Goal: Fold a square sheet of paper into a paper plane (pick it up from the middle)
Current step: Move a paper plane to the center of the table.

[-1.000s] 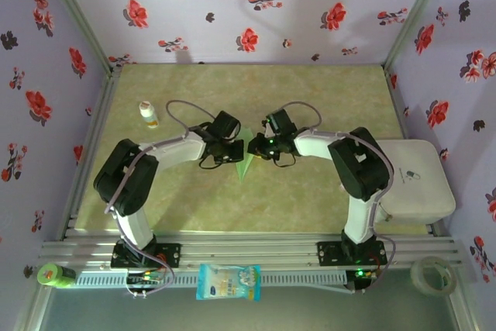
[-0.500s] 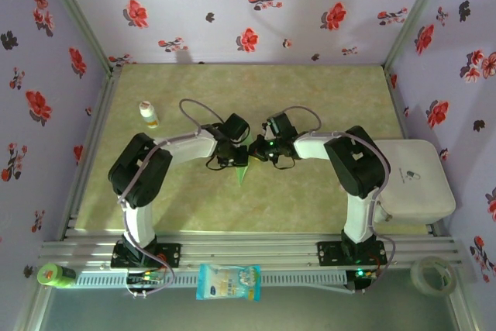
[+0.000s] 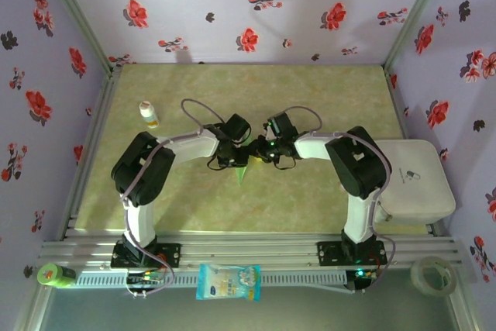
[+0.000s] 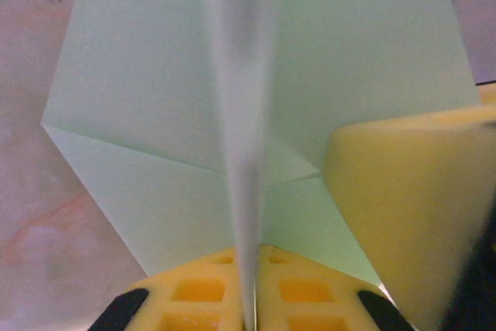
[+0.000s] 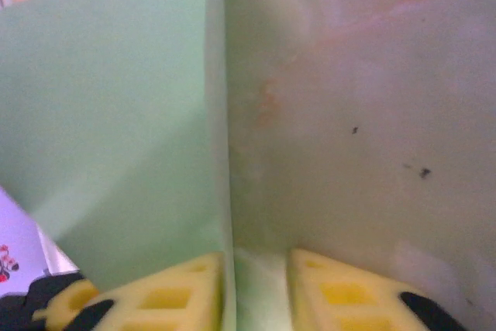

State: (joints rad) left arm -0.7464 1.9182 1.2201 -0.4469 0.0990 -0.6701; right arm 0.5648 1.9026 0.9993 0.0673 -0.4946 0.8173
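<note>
While both grippers crowded the middle of the table [image 3: 325, 91], the left gripper [image 4: 248, 269] was clamped tight on the upright centre fold of the mint-green paper plane [image 4: 139, 98], whose sharp tip pointed toward the arm bases. The right gripper [image 5: 256, 260] sat just beside it, jaws a little apart, with the paper's edge against one yellow finger [image 5: 186, 288].

Left gripper [image 4: 248, 261] clamped on the paper plane [image 4: 147, 98]; right gripper [image 5: 256, 263] facing it closely, jaws slightly parted.
</note>
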